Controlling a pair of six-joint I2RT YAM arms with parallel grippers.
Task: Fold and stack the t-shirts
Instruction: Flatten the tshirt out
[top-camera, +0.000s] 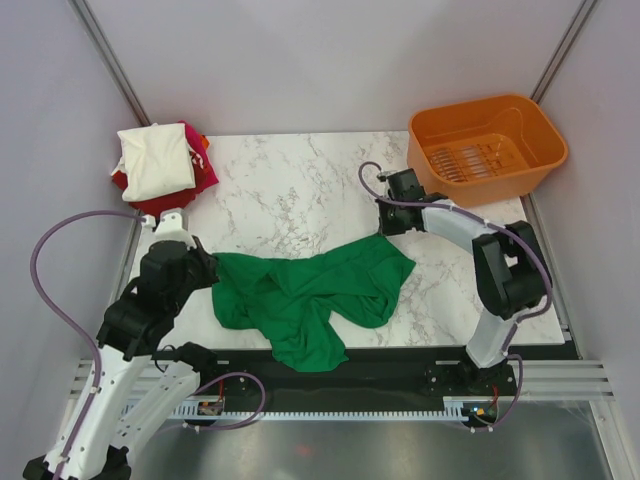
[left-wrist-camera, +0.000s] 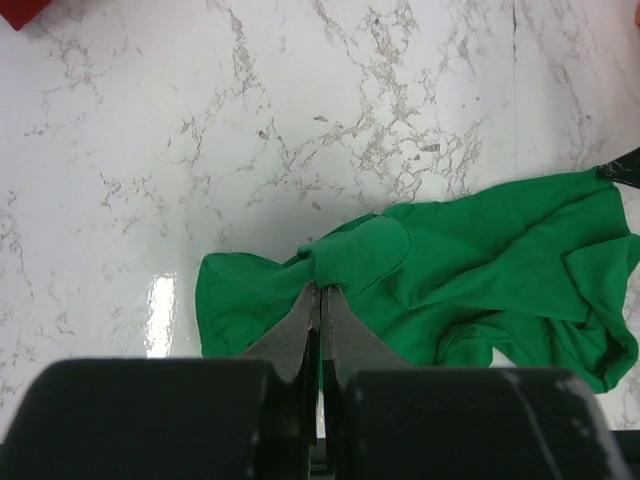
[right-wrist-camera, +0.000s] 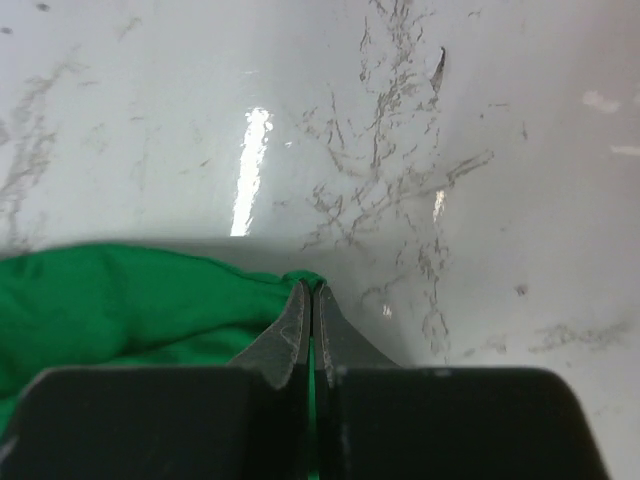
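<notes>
White marble counter (top-camera: 290, 190), pale grey walls (top-camera: 300, 60) all round. The crumpled green t-shirt (top-camera: 310, 290) lies at the near edge, slightly overhanging. The left tool (left-wrist-camera: 320, 290) is pinching its left end and the right tool (right-wrist-camera: 310, 290) its right end. A folded cream-white shirt (top-camera: 153, 160) sits on a red shirt (top-camera: 205, 172) at the far-left corner, with an orange basket (top-camera: 487, 150) far-right.

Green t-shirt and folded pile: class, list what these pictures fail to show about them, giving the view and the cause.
1. Top view: the white shirt covers the pile; only red, pink and orange edges show, so the count is unclear.
2. Top view: the left gripper has its own wrist hiding where it pinches the green t-shirt.
3. Right wrist view: the right gripper body and the left edge cut off most of the green t-shirt.
</notes>
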